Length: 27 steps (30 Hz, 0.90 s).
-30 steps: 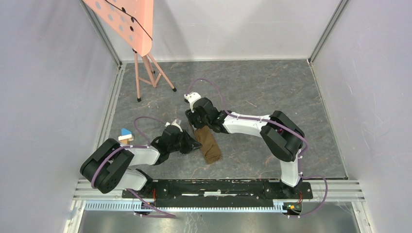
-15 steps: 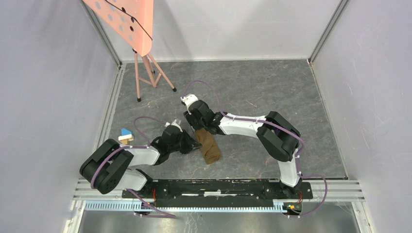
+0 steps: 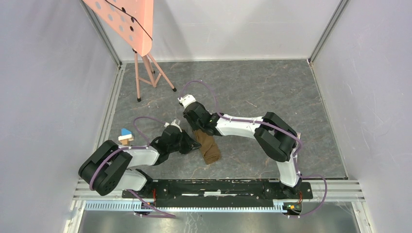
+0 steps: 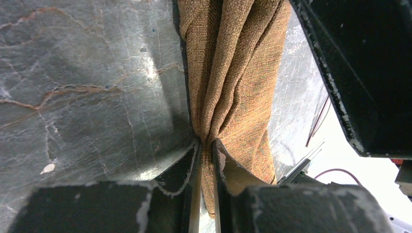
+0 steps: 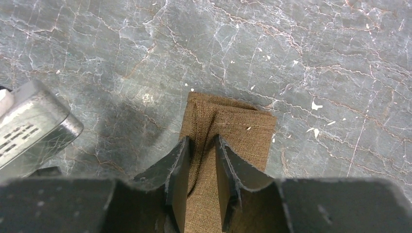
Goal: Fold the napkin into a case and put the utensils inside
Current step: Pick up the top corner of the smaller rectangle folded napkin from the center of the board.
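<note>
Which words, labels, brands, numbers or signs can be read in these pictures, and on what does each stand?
None can be read.
The grey metal housing at the left edge of the right wrist view bears dark marks, too blurred to read.
The napkin carries no text.

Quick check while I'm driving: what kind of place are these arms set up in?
Most likely a lab test cell, not a home or restaurant: plain grey walls on metal posts box in a marble-look table, and a pink perforated board stands on a tripod at the back.
</note>
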{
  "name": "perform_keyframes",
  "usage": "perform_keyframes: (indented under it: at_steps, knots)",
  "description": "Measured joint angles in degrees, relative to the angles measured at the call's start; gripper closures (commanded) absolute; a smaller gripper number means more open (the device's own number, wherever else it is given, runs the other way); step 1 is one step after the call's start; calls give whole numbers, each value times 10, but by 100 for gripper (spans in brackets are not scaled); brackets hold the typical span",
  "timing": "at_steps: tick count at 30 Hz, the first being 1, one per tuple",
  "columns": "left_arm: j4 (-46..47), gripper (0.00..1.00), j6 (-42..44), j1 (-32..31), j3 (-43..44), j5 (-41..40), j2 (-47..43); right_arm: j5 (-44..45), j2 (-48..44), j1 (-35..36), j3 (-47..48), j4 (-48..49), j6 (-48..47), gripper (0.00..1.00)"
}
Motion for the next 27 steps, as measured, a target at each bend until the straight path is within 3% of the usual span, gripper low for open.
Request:
perform_keyframes:
  at_steps: [1, 4, 5, 7, 10, 15, 19, 22, 24, 27]
  knots:
    - [-1, 82, 0, 0, 0, -1, -1, 2, 2, 0, 3, -2, 0, 70]
    - [-5, 81, 0, 0, 0, -4, -4, 9, 7, 0, 7, -3, 0, 97]
    - [-7, 79, 0, 0, 0, -4, -5, 10, 8, 0, 7, -4, -1, 100]
    - [-11, 66, 0, 0, 0, -6, -8, 11, 9, 0, 7, -6, 0, 100]
    - [-17, 40, 0, 0, 0, -9, -22, 10, 9, 0, 7, -6, 0, 100]
    - [-91, 8, 22, 18, 0, -30, -117, -16, -10, -6, -20, 7, -6, 100]
    - [-174, 8, 52, 35, 9, -83, -230, -64, -34, -20, -48, 21, 5, 100]
    - [-219, 14, 70, 37, 30, -150, -288, -105, -42, -38, -62, 38, 23, 100]
    - [-228, 24, 90, 37, 42, -190, -300, -129, -43, -49, -69, 45, 36, 100]
    - [-231, 26, 129, 38, 59, -229, -281, -163, -43, -64, -76, 52, 51, 100]
